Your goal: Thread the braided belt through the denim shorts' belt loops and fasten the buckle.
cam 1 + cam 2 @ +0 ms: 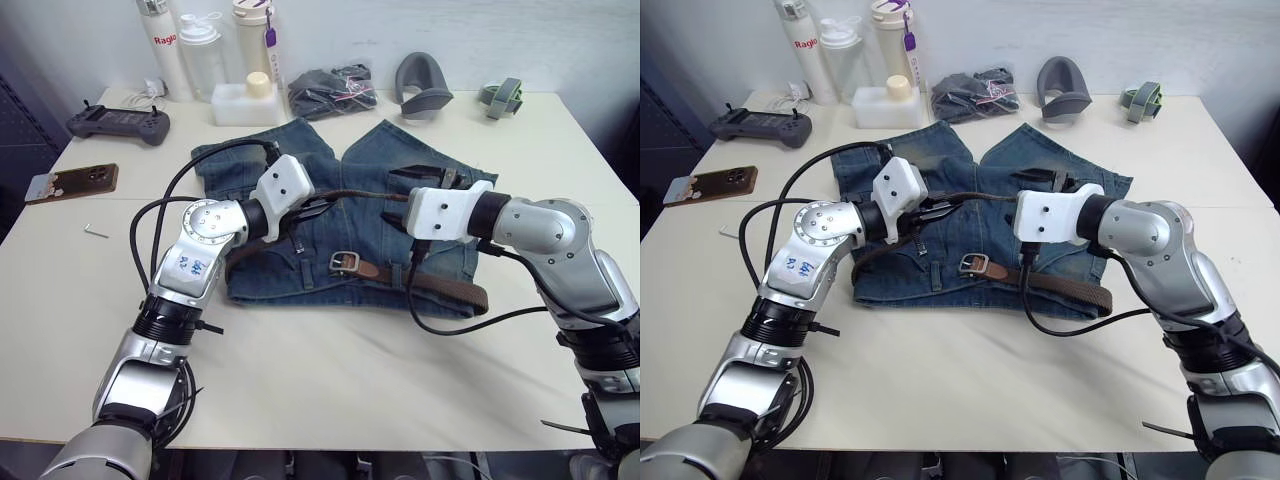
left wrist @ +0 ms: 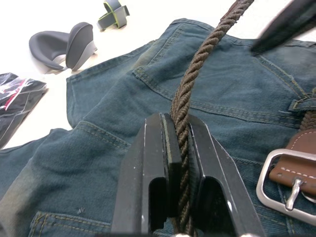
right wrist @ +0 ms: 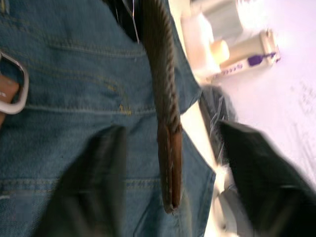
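The denim shorts (image 1: pixel 300 160) lie flat in the middle of the table. The braided belt (image 1: pixel 440 287) runs along the waistband at the near edge, and its silver buckle (image 1: pixel 345 262) rests on the denim near the middle. A belt loop (image 2: pixel 302 104) shows beside the buckle. The belt's free end (image 1: pixel 360 195) rises off the shorts. My left gripper (image 1: pixel 318 207) is shut on this strand, which lies between its pads (image 2: pixel 170 143). The tapered tip (image 3: pixel 168 163) hangs between the spread fingers of my open right gripper (image 1: pixel 405 197), touching neither.
At the back stand bottles (image 1: pixel 205 50), a white tub (image 1: pixel 243 100), a dark fabric bundle with pink cord (image 1: pixel 333 90), a grey curved piece (image 1: pixel 422 85) and a green strap (image 1: pixel 500 97). A controller (image 1: pixel 118 123), a phone (image 1: pixel 72 182) and a hex key (image 1: pixel 96 231) lie left.
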You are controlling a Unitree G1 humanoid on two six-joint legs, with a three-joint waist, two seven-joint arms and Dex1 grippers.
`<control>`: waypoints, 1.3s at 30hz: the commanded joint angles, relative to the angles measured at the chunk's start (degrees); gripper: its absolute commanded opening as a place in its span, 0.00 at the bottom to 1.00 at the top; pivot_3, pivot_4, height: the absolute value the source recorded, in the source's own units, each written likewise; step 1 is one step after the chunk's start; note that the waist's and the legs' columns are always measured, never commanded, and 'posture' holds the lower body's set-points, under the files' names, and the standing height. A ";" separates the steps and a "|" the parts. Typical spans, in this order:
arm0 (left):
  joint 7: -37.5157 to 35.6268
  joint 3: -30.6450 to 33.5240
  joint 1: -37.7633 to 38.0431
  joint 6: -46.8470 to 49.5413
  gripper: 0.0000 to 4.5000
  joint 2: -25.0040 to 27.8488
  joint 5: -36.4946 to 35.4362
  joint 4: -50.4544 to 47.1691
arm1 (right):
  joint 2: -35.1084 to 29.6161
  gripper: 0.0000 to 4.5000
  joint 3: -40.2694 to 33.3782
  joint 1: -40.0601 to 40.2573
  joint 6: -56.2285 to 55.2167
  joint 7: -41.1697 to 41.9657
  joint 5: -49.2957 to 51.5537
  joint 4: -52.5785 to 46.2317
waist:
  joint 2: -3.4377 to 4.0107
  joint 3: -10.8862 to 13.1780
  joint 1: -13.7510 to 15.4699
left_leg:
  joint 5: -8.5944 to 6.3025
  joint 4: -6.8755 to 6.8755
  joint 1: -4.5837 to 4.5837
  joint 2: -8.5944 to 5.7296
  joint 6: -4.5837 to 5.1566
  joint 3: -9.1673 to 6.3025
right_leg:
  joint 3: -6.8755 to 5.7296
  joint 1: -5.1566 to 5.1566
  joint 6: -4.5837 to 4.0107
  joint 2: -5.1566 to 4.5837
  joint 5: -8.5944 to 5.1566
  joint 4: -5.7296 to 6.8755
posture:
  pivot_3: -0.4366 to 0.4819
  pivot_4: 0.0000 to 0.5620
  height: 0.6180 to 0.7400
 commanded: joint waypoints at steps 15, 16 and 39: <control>14.73 36.51 -7.06 36.22 0.99 4.92 -27.44 -2.53 | -0.08 0.00 -0.26 -0.33 -21.85 -12.82 -12.85 6.29 | 0.00 0.00 -0.16 | 0.04 0.03 0.00 0.01 -0.03 -0.04 | 0.02 -0.04 0.01 0.01 0.00 0.10 | 0.48 0.27 0.26; 16.90 39.32 -8.23 39.24 0.99 5.14 -29.49 -2.02 | -0.01 0.00 0.03 0.14 -24.56 -14.57 -14.38 6.71 | -0.02 0.00 -0.17 | 0.04 0.03 -0.01 0.01 -0.03 -0.04 | 0.03 -0.05 0.01 0.00 -0.01 0.11 | 0.48 0.27 0.26; 42.47 20.11 3.14 65.94 0.99 8.20 -105.68 10.89 | 2.88 0.00 -1.12 3.77 -38.48 -26.15 -22.73 5.33 | -0.07 -0.07 -0.22 | -0.27 1.32 -0.04 -0.01 -0.14 -0.31 | 0.44 -0.29 -0.85 0.05 -0.56 1.88 | 0.48 0.27 0.26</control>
